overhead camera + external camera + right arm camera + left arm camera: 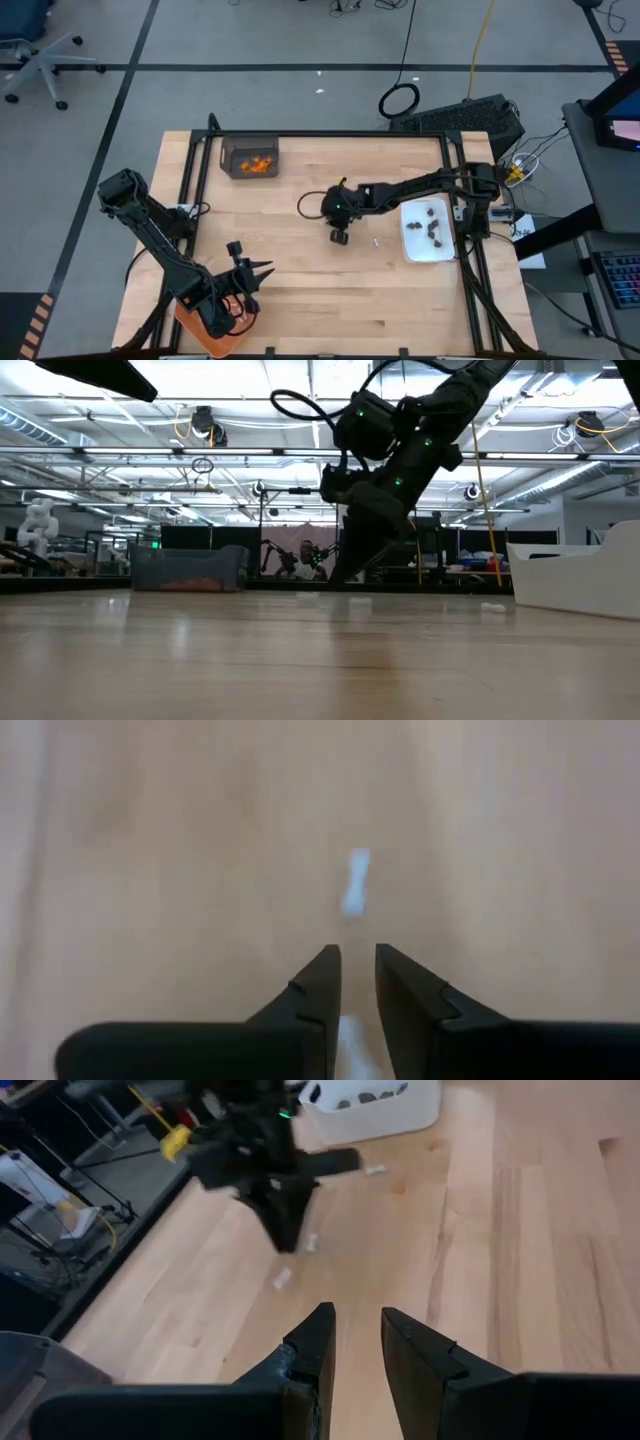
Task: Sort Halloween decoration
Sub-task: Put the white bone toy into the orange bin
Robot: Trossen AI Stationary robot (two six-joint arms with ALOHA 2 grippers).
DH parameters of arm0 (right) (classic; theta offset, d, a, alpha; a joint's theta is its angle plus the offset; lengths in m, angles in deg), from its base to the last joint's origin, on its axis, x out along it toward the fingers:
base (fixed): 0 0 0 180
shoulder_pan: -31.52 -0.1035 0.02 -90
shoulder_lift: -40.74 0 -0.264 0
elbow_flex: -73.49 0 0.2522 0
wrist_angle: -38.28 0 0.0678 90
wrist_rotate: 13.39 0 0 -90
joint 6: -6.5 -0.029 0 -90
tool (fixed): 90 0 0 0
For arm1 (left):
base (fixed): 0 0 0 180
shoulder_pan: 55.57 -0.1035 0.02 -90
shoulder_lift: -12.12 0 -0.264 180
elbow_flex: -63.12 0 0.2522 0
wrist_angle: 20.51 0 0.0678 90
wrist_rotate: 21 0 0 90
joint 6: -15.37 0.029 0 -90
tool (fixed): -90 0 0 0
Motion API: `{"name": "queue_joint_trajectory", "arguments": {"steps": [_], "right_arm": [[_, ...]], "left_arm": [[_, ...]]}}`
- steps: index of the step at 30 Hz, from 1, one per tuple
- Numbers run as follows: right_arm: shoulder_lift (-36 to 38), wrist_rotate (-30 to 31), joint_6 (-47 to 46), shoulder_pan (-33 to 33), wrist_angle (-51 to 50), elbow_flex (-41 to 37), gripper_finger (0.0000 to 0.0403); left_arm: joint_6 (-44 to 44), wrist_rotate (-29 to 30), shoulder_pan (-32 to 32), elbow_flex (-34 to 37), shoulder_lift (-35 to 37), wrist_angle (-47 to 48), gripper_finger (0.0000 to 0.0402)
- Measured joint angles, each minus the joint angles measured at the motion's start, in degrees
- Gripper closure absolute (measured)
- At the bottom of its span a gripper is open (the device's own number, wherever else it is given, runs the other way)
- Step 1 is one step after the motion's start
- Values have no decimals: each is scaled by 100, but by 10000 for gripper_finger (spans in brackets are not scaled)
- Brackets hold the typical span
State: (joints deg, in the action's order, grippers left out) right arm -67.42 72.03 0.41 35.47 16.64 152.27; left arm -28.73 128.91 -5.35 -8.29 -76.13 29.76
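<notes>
My right gripper (340, 237) hangs over the table's middle, slanting down, slightly open over a small white stick. Another white stick (355, 880) lies flat on the wood just ahead of it, and one more (375, 241) lies toward the white dish (428, 248), which holds dark bits (432, 228). Orange bits (260, 164) lie in the grey bin (232, 150) at the far left. My left gripper (356, 1342) waits at the near left above the orange tray (205, 338), its fingers a little apart with nothing between them. My right gripper holds nothing between its two fingers; only a pale strip of the stick below shows in the gap. The fingers slant down from the table's right side. In the low view the fingertips (340, 572) stand clear above the table.
Loose white sticks (283, 1279) (312, 1242) lie on the bare wood under and beside my right gripper. The dish stands by the right edge, the grey bin at the far left. Open wood lies between the two arms.
</notes>
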Motion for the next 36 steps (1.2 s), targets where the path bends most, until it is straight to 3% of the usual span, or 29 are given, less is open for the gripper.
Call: {"name": "queue_joint_trajectory", "arguments": {"steps": [6,11,18,20,31,36], "right_arm": [[-8,-186,-115,-571,160,-2,366],[10,193,-219,-894,131,-2,388],[307,2563,-420,-1143,-748,6,392],[309,2951,-527,-1154,-912,-4,391],[305,2485,-633,-1041,313,-818,388],[305,2356,-251,-1044,647,-986,366]], "left_arm": [[2,56,-44,0,0,-1,318],[-11,56,-81,0,0,-1,318],[-15,54,-290,0,-2,-12,318],[-15,54,-392,0,-2,-17,318],[-35,10,-930,0,-2,-192,318],[-44,-302,-1119,0,-2,-222,318]]}}
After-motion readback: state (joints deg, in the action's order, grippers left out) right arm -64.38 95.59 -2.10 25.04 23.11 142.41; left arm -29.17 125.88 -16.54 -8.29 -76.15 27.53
